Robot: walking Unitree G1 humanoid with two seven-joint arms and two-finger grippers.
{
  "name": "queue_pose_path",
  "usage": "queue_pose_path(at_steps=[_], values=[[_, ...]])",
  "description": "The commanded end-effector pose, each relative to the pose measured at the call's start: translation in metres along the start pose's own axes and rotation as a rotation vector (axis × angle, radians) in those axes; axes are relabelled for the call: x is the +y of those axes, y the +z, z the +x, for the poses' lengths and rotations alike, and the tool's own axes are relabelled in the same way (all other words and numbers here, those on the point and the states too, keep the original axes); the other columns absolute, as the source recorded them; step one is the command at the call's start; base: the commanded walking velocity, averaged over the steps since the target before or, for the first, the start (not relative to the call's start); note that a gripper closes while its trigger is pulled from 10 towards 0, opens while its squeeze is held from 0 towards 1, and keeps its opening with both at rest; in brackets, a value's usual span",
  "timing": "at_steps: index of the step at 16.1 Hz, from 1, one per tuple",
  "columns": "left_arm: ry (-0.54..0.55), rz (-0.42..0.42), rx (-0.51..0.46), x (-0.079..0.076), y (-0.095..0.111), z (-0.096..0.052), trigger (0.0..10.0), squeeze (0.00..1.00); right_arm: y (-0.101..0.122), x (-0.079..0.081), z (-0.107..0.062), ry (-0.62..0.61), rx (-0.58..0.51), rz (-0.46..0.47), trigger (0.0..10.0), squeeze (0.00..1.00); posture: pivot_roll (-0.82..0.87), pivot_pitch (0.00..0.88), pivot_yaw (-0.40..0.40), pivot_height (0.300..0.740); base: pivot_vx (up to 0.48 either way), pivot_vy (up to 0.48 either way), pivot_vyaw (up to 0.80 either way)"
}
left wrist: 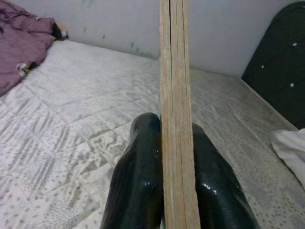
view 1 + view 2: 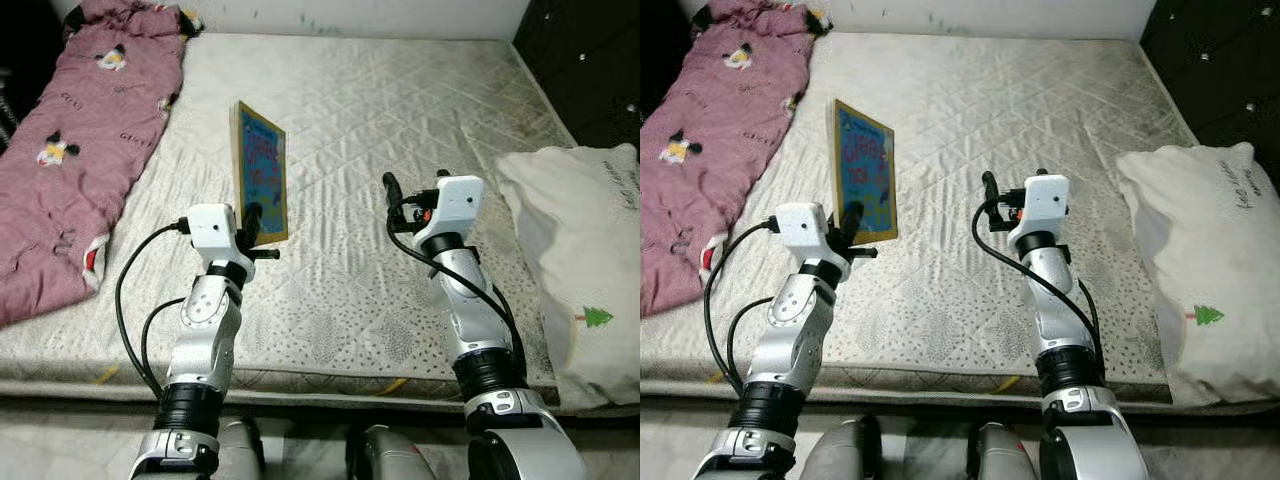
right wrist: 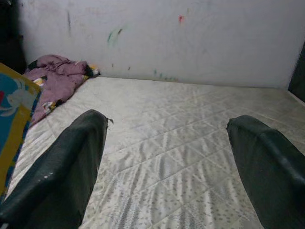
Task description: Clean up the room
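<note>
A thin picture book (image 2: 262,170) with a blue and yellow cover stands upright on its edge above the mattress (image 2: 380,110). My left gripper (image 2: 255,222) is shut on its lower edge; in the left wrist view the black fingers (image 1: 138,186) press both sides of the book's page edge (image 1: 174,95). My right gripper (image 2: 412,190) hovers over the middle of the mattress, open and with nothing in it, its fingers (image 3: 71,167) spread wide. The book's cover (image 3: 12,114) shows off to that gripper's side.
A maroon patterned blanket (image 2: 80,140) lies along the left side of the mattress. A white pillow (image 2: 585,270) with a small green tree sits at the right edge. A dark padded headboard (image 2: 590,60) rises at the far right, a white wall (image 3: 167,33) behind.
</note>
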State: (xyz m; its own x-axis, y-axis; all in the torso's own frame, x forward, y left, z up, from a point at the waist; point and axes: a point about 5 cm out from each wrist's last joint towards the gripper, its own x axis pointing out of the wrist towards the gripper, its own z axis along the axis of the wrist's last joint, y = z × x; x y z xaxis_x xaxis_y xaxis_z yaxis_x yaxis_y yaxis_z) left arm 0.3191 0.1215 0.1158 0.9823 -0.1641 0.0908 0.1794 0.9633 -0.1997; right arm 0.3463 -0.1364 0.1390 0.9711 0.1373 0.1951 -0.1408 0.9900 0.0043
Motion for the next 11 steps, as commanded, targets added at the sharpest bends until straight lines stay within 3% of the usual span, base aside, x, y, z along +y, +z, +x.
queue_pose_path(at_steps=[1, 8, 11], values=[[0.001, 0.009, -0.037, -0.0003, 0.0066, 0.0015, 10.0, 0.0, 0.0016, 0.0032, 0.0009, 0.011, -0.01, -0.005, 10.0, 0.0, -0.01, 0.138, -0.019, 0.74, 0.0, 0.0, 0.41], [-0.004, 0.007, -0.038, -0.0013, 0.0063, 0.0013, 10.0, 0.0, 0.0009, 0.0045, 0.0007, 0.013, -0.009, 0.004, 10.0, 0.0, -0.01, 0.139, -0.018, 0.74, 0.0, -0.034, 0.0], [-0.005, 0.007, -0.039, -0.0013, 0.0065, 0.0012, 10.0, 0.0, 0.0011, 0.0046, 0.0008, 0.012, -0.009, 0.004, 10.0, 0.0, -0.01, 0.142, -0.018, 0.74, 0.0, -0.451, 0.0]])
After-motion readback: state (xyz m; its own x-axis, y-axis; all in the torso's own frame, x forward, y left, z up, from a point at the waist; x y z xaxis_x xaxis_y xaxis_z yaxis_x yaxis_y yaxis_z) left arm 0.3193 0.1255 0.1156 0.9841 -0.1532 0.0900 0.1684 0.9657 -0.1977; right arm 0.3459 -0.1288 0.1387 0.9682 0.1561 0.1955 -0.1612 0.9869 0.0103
